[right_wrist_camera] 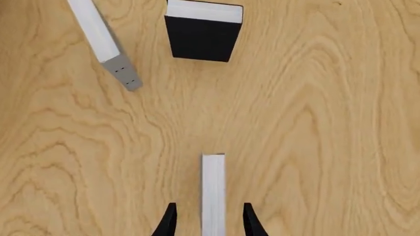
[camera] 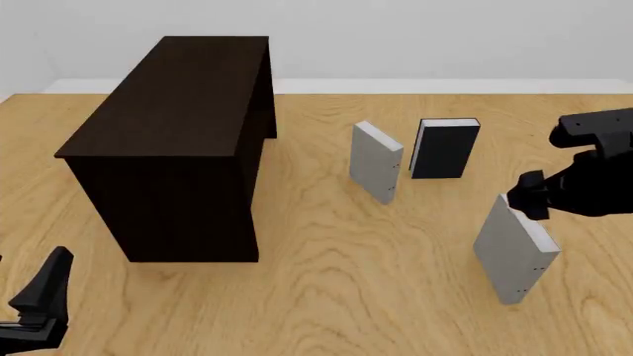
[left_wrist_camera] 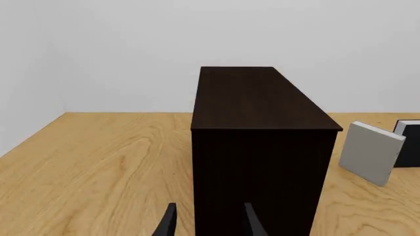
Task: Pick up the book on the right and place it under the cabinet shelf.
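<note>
The light grey book [camera: 514,248] stands upright on its edge at the right of the table, and its white page edges [right_wrist_camera: 213,191] face the right wrist camera. My right gripper [camera: 521,197] sits at its top edge, open, with a finger on each side and a gap between each finger and the cover. The dark brown cabinet shelf [camera: 168,126] stands at the left, seen end-on in the left wrist view [left_wrist_camera: 262,132]. My left gripper [left_wrist_camera: 210,221] is open and holds nothing, low at the near left [camera: 40,297], in front of the cabinet.
A second light grey book [camera: 376,162] stands upright mid-table, also seen from both wrists [right_wrist_camera: 102,37] [left_wrist_camera: 371,152]. A black-covered book [camera: 445,148] with white pages stands just right of it [right_wrist_camera: 202,37]. Bare wooden tabletop [camera: 327,282] lies between cabinet and books.
</note>
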